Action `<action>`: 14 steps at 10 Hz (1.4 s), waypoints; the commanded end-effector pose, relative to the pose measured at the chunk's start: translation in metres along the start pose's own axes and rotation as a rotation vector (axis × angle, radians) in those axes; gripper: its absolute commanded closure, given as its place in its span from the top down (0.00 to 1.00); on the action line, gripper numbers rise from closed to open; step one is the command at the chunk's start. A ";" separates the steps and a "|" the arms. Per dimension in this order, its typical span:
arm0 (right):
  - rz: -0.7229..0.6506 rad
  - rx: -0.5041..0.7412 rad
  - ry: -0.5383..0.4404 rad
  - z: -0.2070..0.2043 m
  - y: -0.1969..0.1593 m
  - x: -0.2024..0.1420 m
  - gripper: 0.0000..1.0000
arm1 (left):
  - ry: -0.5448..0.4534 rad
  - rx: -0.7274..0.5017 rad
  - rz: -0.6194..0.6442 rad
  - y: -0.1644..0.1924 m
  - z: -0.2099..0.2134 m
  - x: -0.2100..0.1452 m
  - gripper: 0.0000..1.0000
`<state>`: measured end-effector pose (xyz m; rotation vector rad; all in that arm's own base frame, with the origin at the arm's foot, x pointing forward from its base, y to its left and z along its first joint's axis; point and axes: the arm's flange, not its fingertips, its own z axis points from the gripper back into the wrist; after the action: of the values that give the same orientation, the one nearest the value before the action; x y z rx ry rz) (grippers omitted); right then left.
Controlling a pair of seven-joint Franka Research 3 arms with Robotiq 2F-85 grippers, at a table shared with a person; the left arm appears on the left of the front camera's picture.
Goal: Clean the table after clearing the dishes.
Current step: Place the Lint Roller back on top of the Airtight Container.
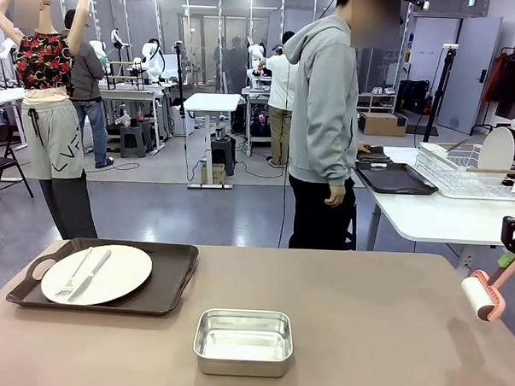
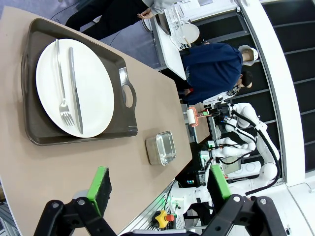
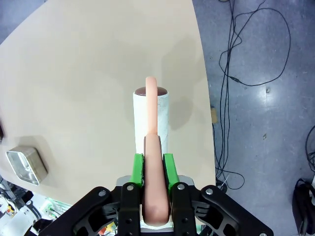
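Clamping the roller in the right gripper at the right edge of the table, ready to clean, left gripper spread wide, presumably for the tray.

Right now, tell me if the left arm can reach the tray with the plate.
Probably yes: its jaws stand open, bare table leads to the tray, the steel pan sits aside.
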<state>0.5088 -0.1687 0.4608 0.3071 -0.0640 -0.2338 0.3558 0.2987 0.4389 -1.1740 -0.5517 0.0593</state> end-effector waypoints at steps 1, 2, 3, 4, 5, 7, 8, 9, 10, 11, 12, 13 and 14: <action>0.007 0.010 -0.001 0.002 0.001 0.001 0.21 | -0.004 0.000 -0.007 -0.002 0.002 0.000 1.00; 0.007 0.010 -0.001 0.002 0.001 0.001 0.21 | -0.004 0.000 -0.007 -0.002 0.002 0.000 1.00; 0.007 0.010 -0.001 0.002 0.001 0.001 0.21 | -0.004 0.000 -0.007 -0.002 0.002 0.000 1.00; 0.007 0.010 -0.001 0.002 0.001 0.001 0.21 | -0.004 0.000 -0.007 -0.002 0.002 0.000 1.00; 0.007 0.010 -0.001 0.002 0.001 0.001 0.21 | -0.004 0.000 -0.007 -0.002 0.002 0.000 1.00; 0.116 0.001 -0.102 0.014 0.019 -0.006 0.21 | -0.004 0.000 -0.007 -0.002 0.002 0.000 1.00; 0.300 0.006 -0.127 0.030 0.044 -0.017 0.21 | -0.004 0.000 -0.007 -0.002 0.002 0.000 1.00; 0.414 -0.018 -0.128 0.042 0.069 -0.026 0.21 | -0.004 0.000 -0.007 -0.002 0.002 0.000 1.00; 0.529 -0.037 -0.105 0.049 0.100 -0.033 0.21 | -0.004 0.000 -0.007 -0.002 0.002 0.000 1.00; 0.647 -0.053 -0.087 0.052 0.134 -0.040 0.21 | -0.004 0.000 -0.007 -0.002 0.002 0.000 1.00; 0.788 -0.073 -0.069 0.053 0.178 -0.048 0.21 | -0.004 0.000 -0.007 -0.002 0.002 0.000 1.00; 0.905 -0.095 -0.042 0.048 0.218 -0.055 0.21 | -0.004 0.000 -0.007 -0.002 0.002 0.000 1.00; 1.022 -0.084 -0.016 0.042 0.256 -0.063 0.21 | -0.004 0.000 -0.007 -0.002 0.002 0.000 1.00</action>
<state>0.4904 0.0607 0.5766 0.1803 -0.2198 0.6574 0.3557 0.2988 0.4389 -1.1739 -0.5519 0.0596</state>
